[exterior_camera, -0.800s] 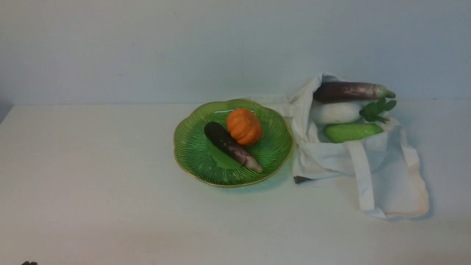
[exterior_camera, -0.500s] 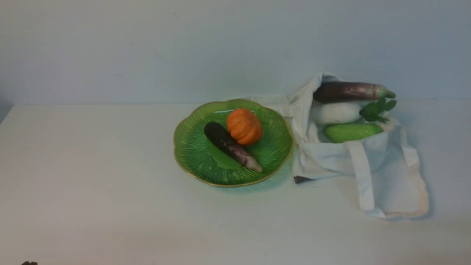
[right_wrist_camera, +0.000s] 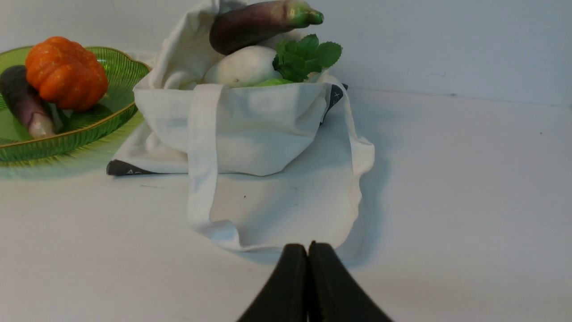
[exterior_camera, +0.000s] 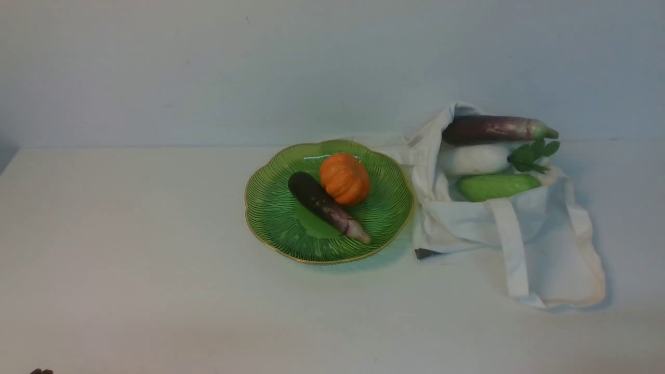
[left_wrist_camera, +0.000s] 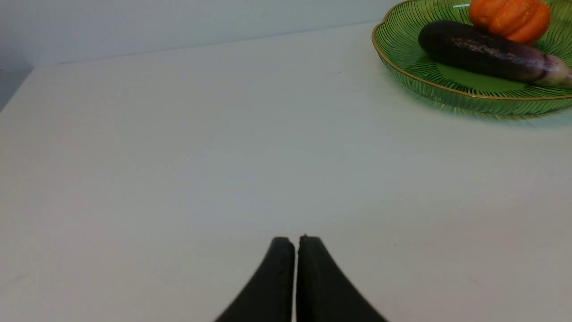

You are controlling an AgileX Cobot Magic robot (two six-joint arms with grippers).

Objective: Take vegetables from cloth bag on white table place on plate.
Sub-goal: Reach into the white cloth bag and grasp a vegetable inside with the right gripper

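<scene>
Closed right claw (right_wrist_camera: 308, 245) faces the cloth bag (right_wrist_camera: 268, 134) holding eggplant (right_wrist_camera: 254, 24), radish (right_wrist_camera: 243, 67) and cucumber (right_wrist_camera: 272, 82).

Loaded cloth bag (exterior_camera: 545, 244) beside green plate (exterior_camera: 270, 208)
Purple eggplant (exterior_camera: 493, 129), white radish (exterior_camera: 474, 159) and green cucumber (exterior_camera: 496, 187) lie sideways, stacked in its mouth, near the table's (exterior_camera: 130, 259) far edge, right of centre.

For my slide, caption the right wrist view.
Cloth bag holding eggplant, radish and cucumber, beside a green plate on a white table.

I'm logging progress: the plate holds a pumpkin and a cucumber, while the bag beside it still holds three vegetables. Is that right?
Not quite. The plate holds the pumpkin and a dark eggplant; the cucumber is one of the three still in the bag. The front view shows it.
</scene>
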